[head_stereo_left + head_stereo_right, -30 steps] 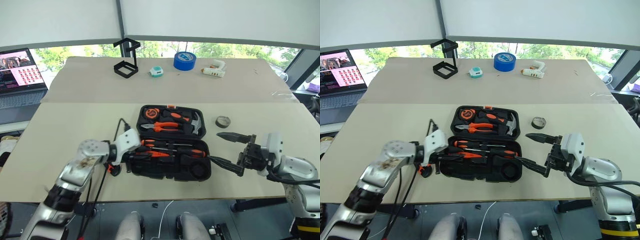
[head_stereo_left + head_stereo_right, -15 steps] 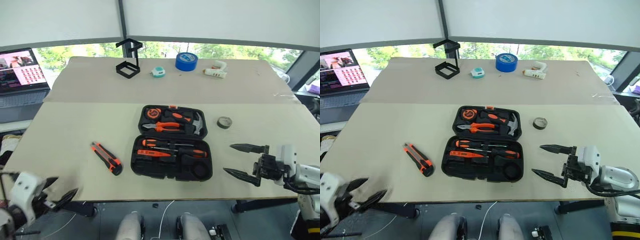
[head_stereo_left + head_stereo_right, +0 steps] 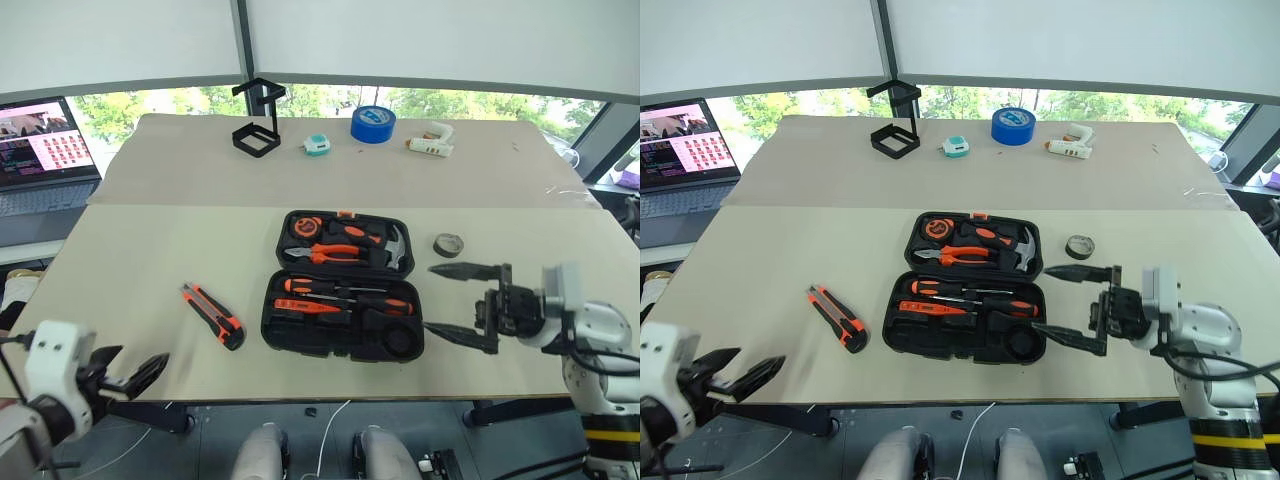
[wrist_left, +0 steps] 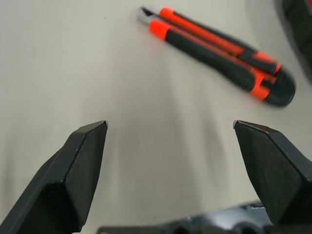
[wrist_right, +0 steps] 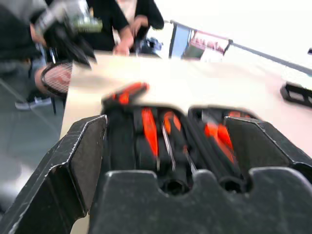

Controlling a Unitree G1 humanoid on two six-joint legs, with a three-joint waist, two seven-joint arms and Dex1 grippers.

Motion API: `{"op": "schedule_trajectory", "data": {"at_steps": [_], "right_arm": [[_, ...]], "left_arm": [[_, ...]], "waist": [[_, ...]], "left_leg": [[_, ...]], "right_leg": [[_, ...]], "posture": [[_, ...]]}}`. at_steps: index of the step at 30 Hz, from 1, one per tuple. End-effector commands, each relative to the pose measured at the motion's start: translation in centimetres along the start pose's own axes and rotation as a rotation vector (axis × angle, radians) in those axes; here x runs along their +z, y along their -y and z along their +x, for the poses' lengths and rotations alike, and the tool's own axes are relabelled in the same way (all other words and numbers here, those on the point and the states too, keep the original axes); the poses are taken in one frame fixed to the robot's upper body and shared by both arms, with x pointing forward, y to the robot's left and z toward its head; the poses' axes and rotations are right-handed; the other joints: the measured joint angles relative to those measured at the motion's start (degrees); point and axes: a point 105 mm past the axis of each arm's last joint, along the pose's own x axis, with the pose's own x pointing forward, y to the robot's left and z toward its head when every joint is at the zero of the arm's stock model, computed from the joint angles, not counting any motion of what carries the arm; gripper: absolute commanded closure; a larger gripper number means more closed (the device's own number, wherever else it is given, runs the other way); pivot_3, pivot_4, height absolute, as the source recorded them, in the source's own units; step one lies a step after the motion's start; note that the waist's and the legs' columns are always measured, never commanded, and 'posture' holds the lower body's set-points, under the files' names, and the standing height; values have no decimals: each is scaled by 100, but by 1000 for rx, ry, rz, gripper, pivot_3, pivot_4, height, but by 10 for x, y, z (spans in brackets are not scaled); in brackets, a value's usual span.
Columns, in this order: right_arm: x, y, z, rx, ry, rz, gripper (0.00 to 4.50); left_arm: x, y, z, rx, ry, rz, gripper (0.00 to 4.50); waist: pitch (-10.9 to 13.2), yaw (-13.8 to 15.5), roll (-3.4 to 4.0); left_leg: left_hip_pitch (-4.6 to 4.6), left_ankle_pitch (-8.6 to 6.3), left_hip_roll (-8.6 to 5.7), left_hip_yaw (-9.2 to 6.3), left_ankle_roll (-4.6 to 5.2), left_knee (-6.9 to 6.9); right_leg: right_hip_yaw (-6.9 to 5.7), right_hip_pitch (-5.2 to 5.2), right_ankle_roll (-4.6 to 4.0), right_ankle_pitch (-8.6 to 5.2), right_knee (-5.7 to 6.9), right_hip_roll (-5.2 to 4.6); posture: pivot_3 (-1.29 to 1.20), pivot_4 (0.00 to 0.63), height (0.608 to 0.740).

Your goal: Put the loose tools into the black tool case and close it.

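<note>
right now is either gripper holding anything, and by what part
Nothing is held. The left gripper is open above bare table, with the utility knife lying loose on the table. The right gripper is open and empty beside the black tool case.

Utility knife (image 3: 212, 316) left of tool case (image 3: 344, 283)

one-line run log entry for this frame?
black plastic tool case: open | orange-and-black utility knife: on table, left of case | small grey-black tape roll: outside | left gripper: open, empty | right gripper: open, empty
</note>
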Motion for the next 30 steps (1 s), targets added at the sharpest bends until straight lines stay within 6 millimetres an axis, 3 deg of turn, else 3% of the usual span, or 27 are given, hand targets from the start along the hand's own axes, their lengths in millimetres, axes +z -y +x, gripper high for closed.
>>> {"op": "schedule_trajectory", "data": {"at_steps": [1, 5, 12, 23, 24, 25, 30], "right_arm": [[18, -3, 26, 61, 87, -24, 0], [20, -1, 37, 78, 91, -42, 0], [22, -1, 40, 86, 74, -45, 0], [22, -2, 35, 56, 68, -35, 0], [21, -2, 34, 54, 66, -33, 0], [21, -3, 34, 54, 63, -31, 0], [17, -3, 31, 47, 55, -14, 0]], "left_arm": [[4, 27, 23, 59, 23, -83, 66], [7, 39, 41, 175, 66, -184, 66], [3, 64, 68, 186, 11, -272, 66], [-16, 75, 100, 171, -180, -162, 66], [-16, 75, 100, 171, -184, -144, 573], [-20, 75, 99, 168, -197, -132, 683], [-25, 70, 96, 178, -207, -142, 2462]], "waist": [[-6, 4, -26], [-14, -24, -45], [-13, -5, -48], [-21, 33, -33], [-22, 32, -31], [-25, 26, -27], [-36, 28, -6]], "left_leg": [[0, 2, -3, -6, -3, 6], [-5, 0, -9, -6, -9, 3], [-2, 1, -9, -5, -9, 1], [6, 2, -23, -9, -8, 1], [6, 2, -23, -9, -8, 0], [7, 2, -23, -9, -8, 0], [6, 2, -20, -8, -7, -1]], "right_leg": [[-2, 4, 4, 2, 7, 2], [14, -5, 7, 7, 20, 1], [15, -6, 1, 6, 20, 1], [11, 1, 0, 5, 23, -1], [12, 2, 0, 4, 23, -1], [13, 2, 0, 4, 23, -2], [18, 1, 0, 3, 20, -6]], "posture": [[0, 150, 740], [0, 150, 740], [0, 150, 740], [0, 150, 740], [0, 150, 740], [0, 150, 740], [0, 150, 740]]}}
